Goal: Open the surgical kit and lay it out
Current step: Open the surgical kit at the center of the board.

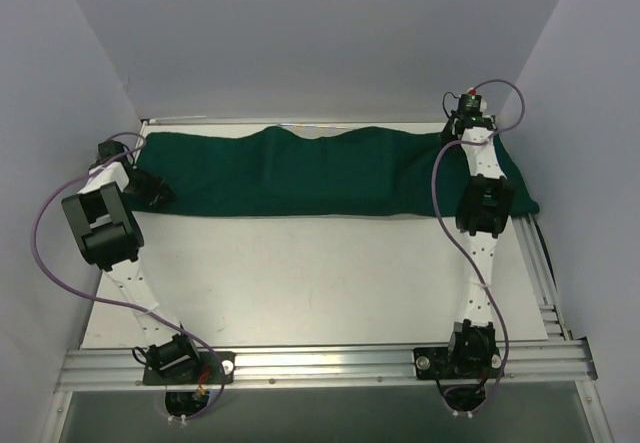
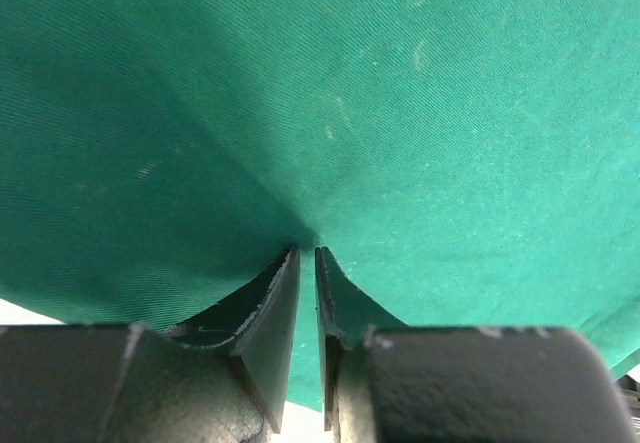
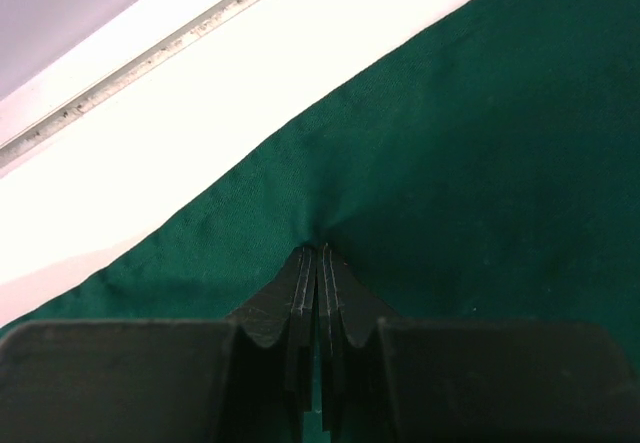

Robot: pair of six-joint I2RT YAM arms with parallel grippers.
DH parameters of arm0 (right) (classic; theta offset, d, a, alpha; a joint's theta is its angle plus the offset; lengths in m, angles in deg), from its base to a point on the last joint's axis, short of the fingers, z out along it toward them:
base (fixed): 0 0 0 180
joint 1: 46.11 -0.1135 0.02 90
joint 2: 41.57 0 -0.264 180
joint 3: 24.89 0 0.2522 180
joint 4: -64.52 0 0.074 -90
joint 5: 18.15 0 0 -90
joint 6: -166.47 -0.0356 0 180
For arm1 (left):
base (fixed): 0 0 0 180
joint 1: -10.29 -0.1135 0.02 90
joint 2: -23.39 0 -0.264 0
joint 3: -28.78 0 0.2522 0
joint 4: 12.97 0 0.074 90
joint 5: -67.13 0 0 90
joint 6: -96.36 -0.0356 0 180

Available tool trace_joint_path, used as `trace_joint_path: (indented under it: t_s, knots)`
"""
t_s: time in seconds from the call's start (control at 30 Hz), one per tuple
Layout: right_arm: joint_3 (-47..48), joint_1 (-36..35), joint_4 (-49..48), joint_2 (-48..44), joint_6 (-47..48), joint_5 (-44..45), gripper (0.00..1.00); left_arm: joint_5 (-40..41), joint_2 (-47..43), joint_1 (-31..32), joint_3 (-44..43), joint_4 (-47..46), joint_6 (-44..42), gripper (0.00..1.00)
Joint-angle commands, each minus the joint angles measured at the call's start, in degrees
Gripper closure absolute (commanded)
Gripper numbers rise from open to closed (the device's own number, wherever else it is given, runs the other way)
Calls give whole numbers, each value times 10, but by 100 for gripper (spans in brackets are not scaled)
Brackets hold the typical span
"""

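Left wrist view: the left end effector (image 2: 307, 251) is almost closed. Its two dark fingers (image 2: 268, 308) leave only a thin gap. The green cloth (image 2: 400, 113) bunches into a little peak right at their tips, so it is pinching the cloth. Green fills nearly the whole view.

In the right wrist view the right end effector (image 3: 318, 249) is squeezed tight, with its fingers pressed together. The cloth puckers at their tips there too, so it grips the cloth near its edge. White table (image 3: 200, 113) and a metal rail (image 3: 150, 58) show past that edge.

From the top view the cloth lies as a long strip across the far side of the table. It is lumpy along its far edge. The left arm is at its left end and the right arm is at its right end.
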Motion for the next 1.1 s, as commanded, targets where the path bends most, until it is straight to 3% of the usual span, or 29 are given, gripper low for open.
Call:
trace_joint_path:
  t_s: [0.0, 0.2, 0.33, 0.4, 0.57, 0.63, 0.87, 1.07]
  knots:
    - [15, 4, -29, 12, -17, -21, 100, 64, 2, -17, 27, 36, -43, 76]
    - [18, 4, -52, 12, -26, -51, 86, 69, -39, -17, 76, 15, -35, 79]
    - [11, 8, -73, -8, -43, -66, 57, 66, -66, -17, 93, 0, -44, 78]
    - [13, 17, -78, -28, -56, -66, 41, 60, -85, -17, 95, -10, -46, 68]
    - [-17, 46, -80, -93, -84, -50, 33, 49, -112, -11, 80, -24, -61, 41]
    - [-28, 61, -72, -109, -79, -25, 32, 49, -120, -9, 70, -27, -69, 40]
    - [-49, 78, -73, -105, -68, 61, 33, 17, -117, -5, 34, -64, -78, 46]
    - [-22, 81, -98, -65, -60, 73, 36, -86, -53, 0, 10, -128, -47, 63]
